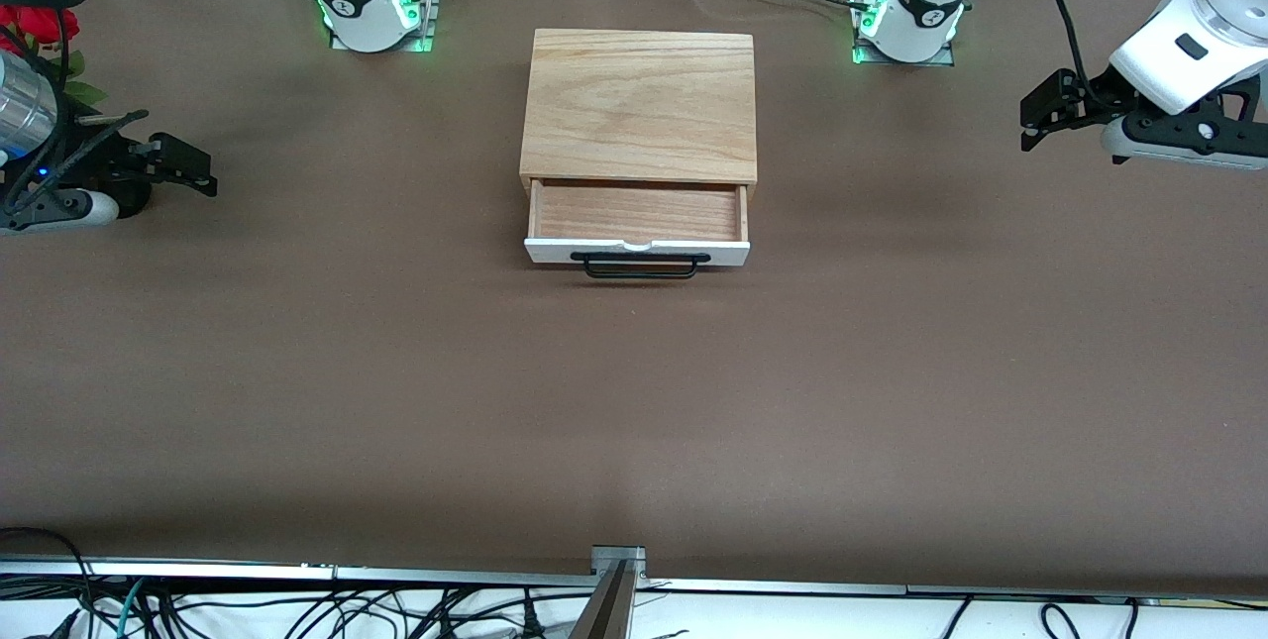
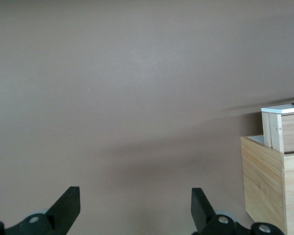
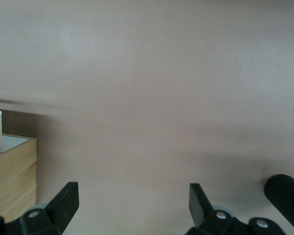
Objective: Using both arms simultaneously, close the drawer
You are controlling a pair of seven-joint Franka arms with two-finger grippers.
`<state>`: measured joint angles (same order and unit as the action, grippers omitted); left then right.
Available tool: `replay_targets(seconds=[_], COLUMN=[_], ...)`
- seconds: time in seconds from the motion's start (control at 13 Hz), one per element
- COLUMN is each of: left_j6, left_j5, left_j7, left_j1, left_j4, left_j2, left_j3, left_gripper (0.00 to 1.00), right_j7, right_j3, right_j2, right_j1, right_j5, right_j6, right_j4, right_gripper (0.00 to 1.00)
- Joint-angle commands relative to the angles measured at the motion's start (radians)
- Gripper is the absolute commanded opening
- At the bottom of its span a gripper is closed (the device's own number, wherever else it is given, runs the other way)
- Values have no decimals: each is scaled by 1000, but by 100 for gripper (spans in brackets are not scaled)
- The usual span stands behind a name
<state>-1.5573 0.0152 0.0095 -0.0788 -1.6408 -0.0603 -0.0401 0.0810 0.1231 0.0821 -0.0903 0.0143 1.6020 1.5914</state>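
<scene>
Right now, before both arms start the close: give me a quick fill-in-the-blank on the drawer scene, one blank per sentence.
1. The drawer is pulled ____ of the oak casing.
2. Its white front carries a thin ____ bar handle.
3. The left gripper and right gripper both have their fingers ____.
4. Inside, the drawer holds ____.

Missing words: out; black; open; nothing

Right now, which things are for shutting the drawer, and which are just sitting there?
For the job:
- drawer, pulled open
- left gripper, open, over the table's left-arm end
- right gripper, open, over the right-arm end

Just there:
- oak casing around the drawer
- red flowers at the table's edge
</scene>
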Motion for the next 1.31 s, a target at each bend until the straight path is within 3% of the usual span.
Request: replay_targets(seconds=[0.0, 1.23], left_j6=[39, 42], left_j5=[22, -24], left_j7=[1, 4], left_j1=[19, 25], left_j4=[38, 33], left_j2=[11, 16], left_j3=[6, 16], left_gripper=[100, 100], right_j7=[-9, -12], right_j3=[18, 24], right_j2=[-13, -10], right_j1=[-16, -2], right_j5=[-17, -39], right_j6=[-14, -7], right_j4=[-7, -4], right_gripper=[100, 100])
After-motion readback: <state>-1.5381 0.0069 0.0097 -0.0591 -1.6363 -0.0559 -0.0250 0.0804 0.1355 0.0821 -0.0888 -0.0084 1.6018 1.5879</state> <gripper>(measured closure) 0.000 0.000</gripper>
